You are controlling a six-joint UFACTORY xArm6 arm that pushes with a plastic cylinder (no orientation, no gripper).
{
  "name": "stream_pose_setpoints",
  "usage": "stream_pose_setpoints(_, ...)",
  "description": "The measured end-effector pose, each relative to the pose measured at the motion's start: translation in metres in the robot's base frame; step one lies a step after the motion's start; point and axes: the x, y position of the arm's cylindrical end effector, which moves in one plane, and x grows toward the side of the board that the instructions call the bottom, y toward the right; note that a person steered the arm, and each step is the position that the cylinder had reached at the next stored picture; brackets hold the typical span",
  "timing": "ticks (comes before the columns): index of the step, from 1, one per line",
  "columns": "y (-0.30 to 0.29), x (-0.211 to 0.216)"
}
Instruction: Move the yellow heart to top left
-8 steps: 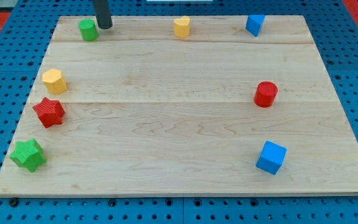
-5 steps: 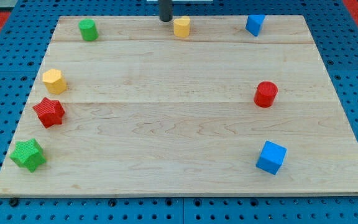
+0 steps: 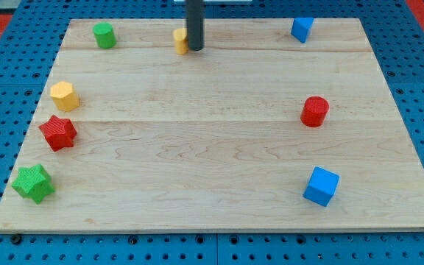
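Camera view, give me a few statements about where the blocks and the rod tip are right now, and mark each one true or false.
1. My tip is against the view's right side of the yellow heart. True.
2. The green cylinder sits near the view's bottom right corner of the board. False: it is near the view's top left corner.
3. The red cylinder is on the view's right half of the board. True.
4. The green star touches the red star. False: they lie apart, the green one nearer the view's bottom.
5. There are two blue blocks, the upper blue cube and the lower blue cube. True.
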Motion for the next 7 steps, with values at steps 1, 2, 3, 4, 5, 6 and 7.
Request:
stream_pose_setpoints(1,0.000,0.002)
stream_pose_setpoints(2,0.045,-0.023)
stream_pose_setpoints(3,0.016,-0.053)
stream_pose_setpoints(4,-0.050,-0.022)
stream_pose_setpoints(5,-0.104,0.010)
stream_pose_setpoints(6,-0.069,-0.023)
stream_pose_setpoints(7,-0.048,-0.023)
